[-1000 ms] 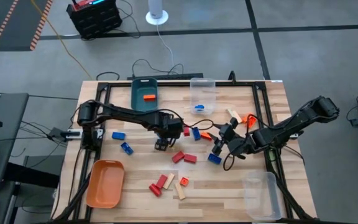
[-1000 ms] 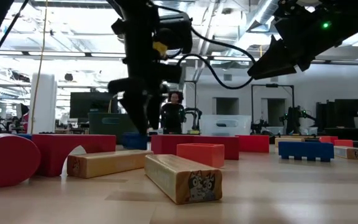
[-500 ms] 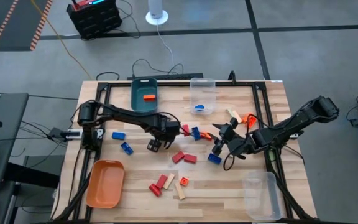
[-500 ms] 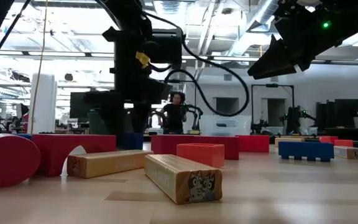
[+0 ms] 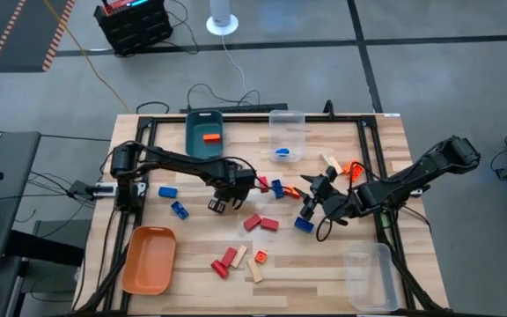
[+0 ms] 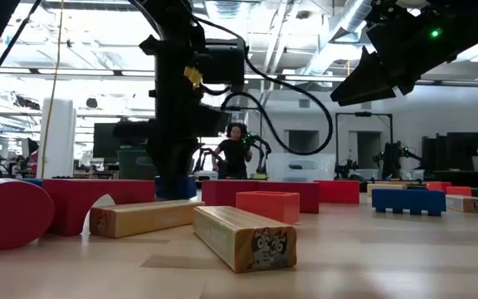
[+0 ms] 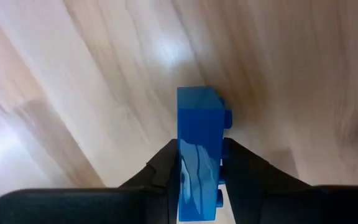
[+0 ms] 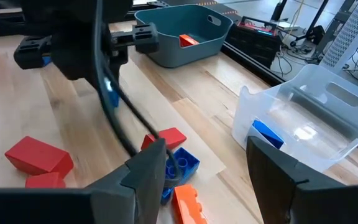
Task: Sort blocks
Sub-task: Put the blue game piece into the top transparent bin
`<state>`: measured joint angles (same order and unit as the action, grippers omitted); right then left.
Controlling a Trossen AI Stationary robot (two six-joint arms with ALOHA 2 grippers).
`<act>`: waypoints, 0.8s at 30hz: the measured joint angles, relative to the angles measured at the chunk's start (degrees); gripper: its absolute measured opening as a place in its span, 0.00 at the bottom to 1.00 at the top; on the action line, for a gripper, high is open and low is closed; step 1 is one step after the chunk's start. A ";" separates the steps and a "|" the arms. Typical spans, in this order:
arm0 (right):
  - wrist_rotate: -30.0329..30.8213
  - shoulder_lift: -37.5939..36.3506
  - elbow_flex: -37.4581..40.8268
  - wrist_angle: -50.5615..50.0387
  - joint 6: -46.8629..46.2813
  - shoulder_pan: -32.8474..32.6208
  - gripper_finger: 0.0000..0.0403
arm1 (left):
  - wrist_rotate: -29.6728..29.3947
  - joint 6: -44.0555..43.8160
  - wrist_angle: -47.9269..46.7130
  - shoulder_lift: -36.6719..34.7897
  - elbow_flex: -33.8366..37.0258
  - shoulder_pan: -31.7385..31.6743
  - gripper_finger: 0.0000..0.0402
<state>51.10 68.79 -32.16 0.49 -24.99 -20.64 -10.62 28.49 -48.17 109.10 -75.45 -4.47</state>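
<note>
My left gripper (image 5: 219,206) points down at the table's middle, shut on a blue studded block (image 7: 199,134); a sliver of that block shows under the gripper in the low view (image 6: 178,188). Other blocks lie loose on the table: blue ones (image 5: 167,191) (image 5: 180,210), red ones (image 5: 260,223), and a red, orange and wood group (image 5: 238,260) near the front. My right gripper (image 5: 310,195) hangs open right of centre above blue and orange blocks (image 8: 182,165), with nothing between its fingers. My left gripper pinches the blue block by its two long side faces (image 7: 188,163) between its two fingers. The fingers come from above, pointing down. The block's studs (image 7: 227,118) face sideways, and one end of the block sticks out past the fingertips. Whether its underside touches the tabletop I cannot tell.
A teal bin (image 5: 205,145) with an orange block and a clear bin (image 5: 287,132) with a blue block stand at the far edge. An orange bin (image 5: 149,258) sits near left, another clear bin (image 5: 368,275) near right. A cable (image 8: 114,118) hangs by the left arm.
My left gripper has shifted a little toward the table's left edge, sunk down over the blue block and shut on it. My right arm has kept still.
</note>
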 joint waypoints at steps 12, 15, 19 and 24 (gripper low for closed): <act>0.01 -0.02 0.00 -1.22 0.01 0.00 0.53 | -0.13 5.24 5.46 0.00 -16.24 -7.28 0.26; 0.01 -0.02 0.00 -1.36 0.00 0.00 0.53 | 1.78 6.96 11.53 -0.04 -18.61 -9.84 0.25; 0.01 -0.02 0.00 -1.38 -0.33 0.00 0.53 | 10.62 6.88 23.16 0.19 -18.91 -13.73 0.25; 0.01 -0.02 0.00 -1.38 -0.44 0.00 0.53 | 14.91 4.79 32.45 4.19 -19.12 -17.60 0.25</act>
<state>51.11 68.77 -32.16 -0.89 -25.43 -20.64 4.29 33.27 -15.71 113.29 -94.58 -22.07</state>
